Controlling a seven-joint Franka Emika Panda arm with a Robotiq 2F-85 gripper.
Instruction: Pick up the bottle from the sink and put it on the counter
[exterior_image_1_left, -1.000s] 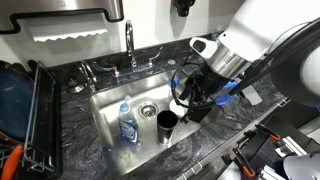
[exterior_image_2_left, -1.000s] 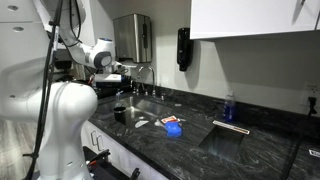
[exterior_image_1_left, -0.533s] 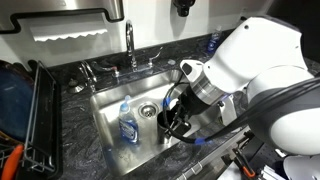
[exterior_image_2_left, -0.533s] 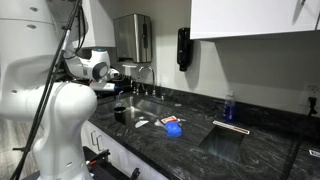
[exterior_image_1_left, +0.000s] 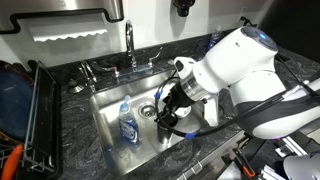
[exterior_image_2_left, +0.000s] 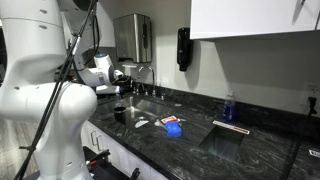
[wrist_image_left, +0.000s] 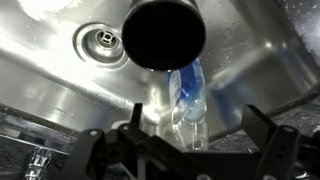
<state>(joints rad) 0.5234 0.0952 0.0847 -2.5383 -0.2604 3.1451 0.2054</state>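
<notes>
The bottle (exterior_image_1_left: 126, 122), clear with a blue label, stands in the left part of the steel sink (exterior_image_1_left: 108, 98). In the wrist view the bottle (wrist_image_left: 188, 95) stands on the sink floor (wrist_image_left: 60, 70), in line with the gap between my fingers and below them. My gripper (exterior_image_1_left: 168, 122) hangs over the right part of the sink, to the right of the bottle, open and empty (wrist_image_left: 200, 140). The dark marbled counter (exterior_image_1_left: 150, 162) surrounds the sink and also shows in an exterior view (exterior_image_2_left: 200, 125).
A black cup (wrist_image_left: 163, 32) stands in the sink close by the gripper. The drain (exterior_image_1_left: 148, 110) and chrome faucet (exterior_image_1_left: 130, 45) are near. A black dish rack (exterior_image_1_left: 30, 110) stands on the left. A darker blue bottle (exterior_image_2_left: 229, 108) and a flat blue object (exterior_image_2_left: 172, 127) are on the counter.
The arm has swung left and down from the sink's right rim into the basin, and now covers the black cup in the exterior view. The bottle has not moved.
</notes>
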